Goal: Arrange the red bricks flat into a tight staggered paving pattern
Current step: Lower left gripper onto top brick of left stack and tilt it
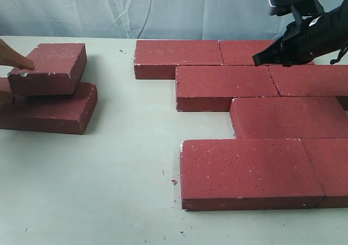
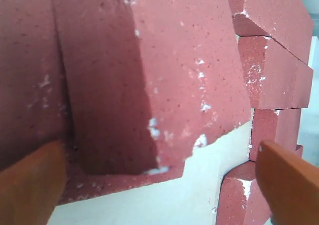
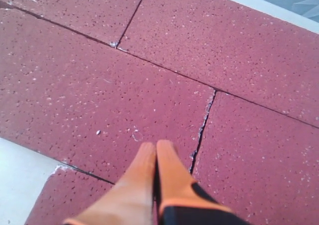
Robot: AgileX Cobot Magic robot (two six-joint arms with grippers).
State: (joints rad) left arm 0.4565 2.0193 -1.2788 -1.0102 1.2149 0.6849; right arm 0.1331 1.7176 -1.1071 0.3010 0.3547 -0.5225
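Several red bricks lie flat in staggered rows on the right, among them a back-row brick [image 1: 176,57], a second-row brick [image 1: 223,85] and a front brick [image 1: 244,169]. At the left, one red brick [image 1: 51,66] rests skewed on top of another [image 1: 51,114]. My left gripper [image 1: 8,76] is open at the upper brick's near corner, with both orange fingers apart from that brick. My right gripper [image 1: 256,61] is shut and empty, its tips [image 3: 156,147] well above a paved brick [image 3: 99,100] beside a joint.
The pale table [image 1: 119,174] shows bare between the left stack and the paving. A light curtain [image 1: 163,8] hangs behind. The paving runs off the right edge of the exterior view.
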